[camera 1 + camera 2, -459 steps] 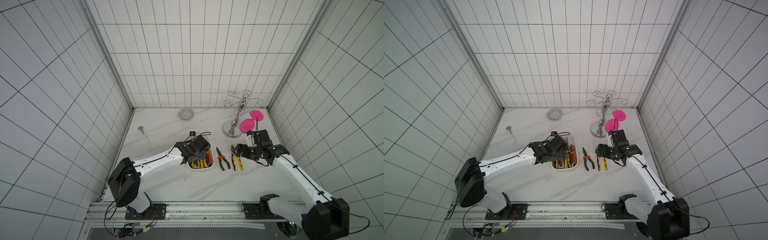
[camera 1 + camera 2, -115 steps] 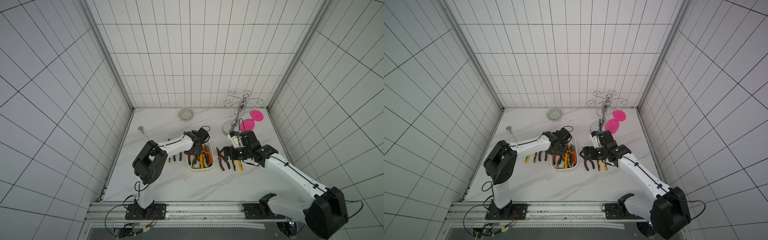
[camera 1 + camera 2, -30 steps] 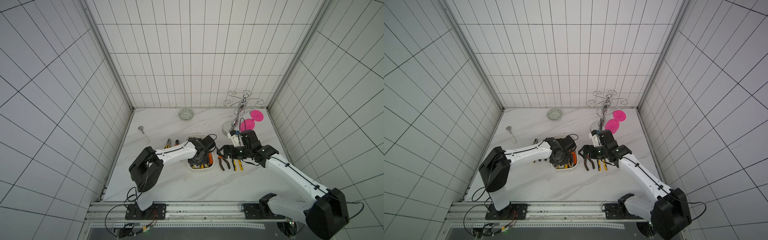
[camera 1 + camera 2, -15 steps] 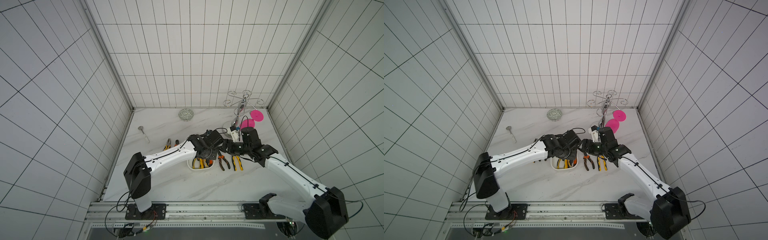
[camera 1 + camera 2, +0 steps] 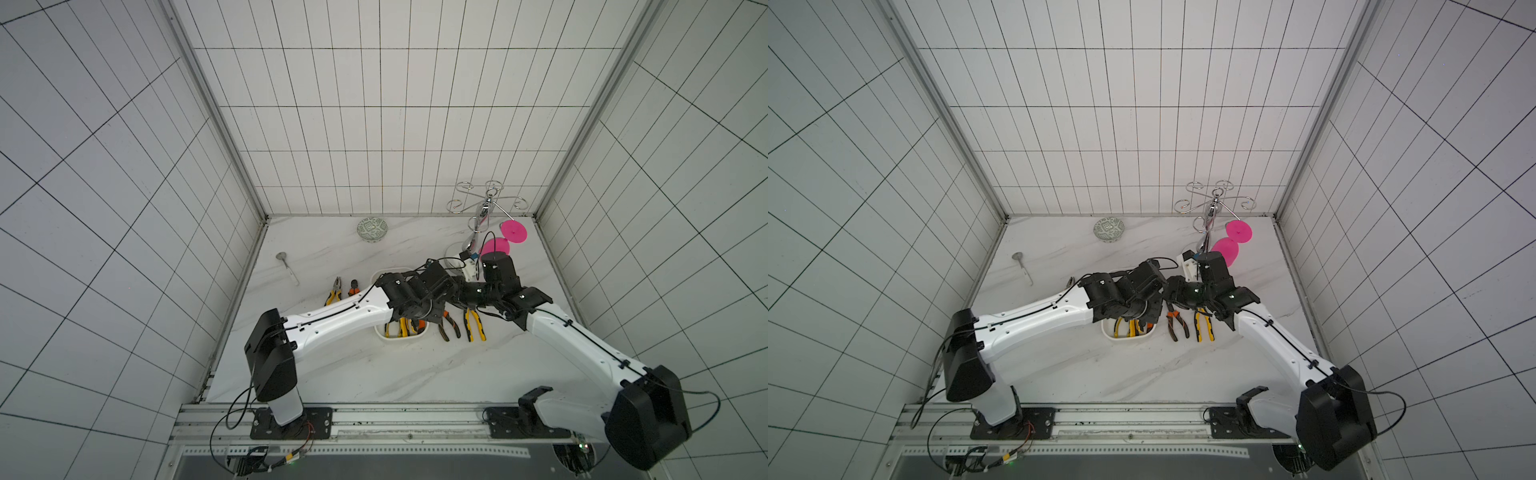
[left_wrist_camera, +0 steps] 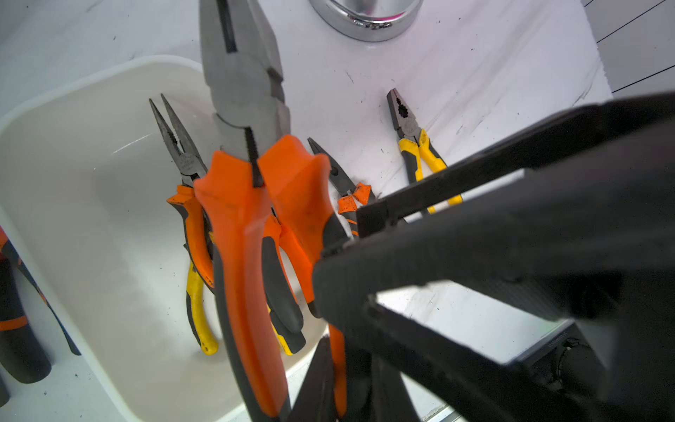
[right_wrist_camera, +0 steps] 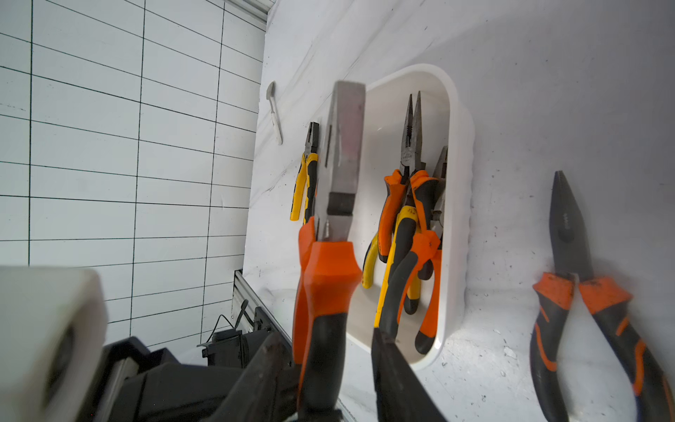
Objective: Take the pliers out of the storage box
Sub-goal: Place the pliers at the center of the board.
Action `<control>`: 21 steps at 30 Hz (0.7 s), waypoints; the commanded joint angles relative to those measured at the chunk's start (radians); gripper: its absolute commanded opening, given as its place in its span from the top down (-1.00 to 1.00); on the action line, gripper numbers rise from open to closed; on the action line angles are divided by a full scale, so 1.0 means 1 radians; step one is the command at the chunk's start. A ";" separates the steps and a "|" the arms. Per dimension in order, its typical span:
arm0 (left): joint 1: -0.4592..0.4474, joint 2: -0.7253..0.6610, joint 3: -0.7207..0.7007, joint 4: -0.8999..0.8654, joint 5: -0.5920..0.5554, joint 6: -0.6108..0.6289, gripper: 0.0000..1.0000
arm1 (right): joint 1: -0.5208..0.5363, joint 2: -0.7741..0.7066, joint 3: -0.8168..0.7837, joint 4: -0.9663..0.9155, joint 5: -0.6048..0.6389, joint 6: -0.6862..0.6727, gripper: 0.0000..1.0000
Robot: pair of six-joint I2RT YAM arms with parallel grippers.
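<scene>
My left gripper (image 6: 341,380) is shut on the lower handles of orange-and-black pliers (image 6: 241,226), holding them up over the white storage box (image 6: 91,219). My right gripper (image 7: 327,339) has a finger on each side of the same pliers (image 7: 330,277); a gap still shows on one side. In both top views the two grippers (image 5: 432,309) (image 5: 461,291) meet above the storage box (image 5: 401,337). Other pliers (image 7: 411,146) lie inside the box. Two pairs (image 5: 449,328) (image 5: 473,324) lie to its right and two (image 5: 334,291) (image 5: 354,286) to its left.
A chrome stand (image 5: 482,220) with pink discs (image 5: 514,231) rises at the back right, close behind my right arm. A green-patterned bowl (image 5: 372,229) sits at the back wall. A silver spoon (image 5: 287,266) lies at the left.
My left arm has lifted the orange pliers out of the box and swung them right. My right gripper has come up to them and its jaws have narrowed round the handles.
</scene>
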 commanded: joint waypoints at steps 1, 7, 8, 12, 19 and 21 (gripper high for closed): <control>-0.010 -0.052 -0.001 0.108 0.026 0.051 1.00 | -0.016 -0.013 0.034 0.021 -0.020 0.000 0.08; -0.018 -0.048 0.003 0.128 0.039 0.070 1.00 | -0.017 0.017 0.044 0.021 -0.043 0.009 0.17; -0.018 -0.046 0.003 0.128 0.039 0.071 1.00 | -0.018 0.017 0.045 0.022 -0.044 0.009 0.23; -0.018 -0.043 -0.002 0.128 0.044 0.071 1.00 | -0.028 -0.001 0.040 0.017 -0.039 -0.003 0.64; -0.018 -0.053 -0.035 0.160 0.053 0.074 0.45 | -0.053 -0.039 0.034 -0.049 -0.011 -0.069 0.98; -0.018 -0.066 -0.049 0.172 0.048 0.075 0.25 | -0.061 -0.052 0.036 -0.082 0.008 -0.092 1.00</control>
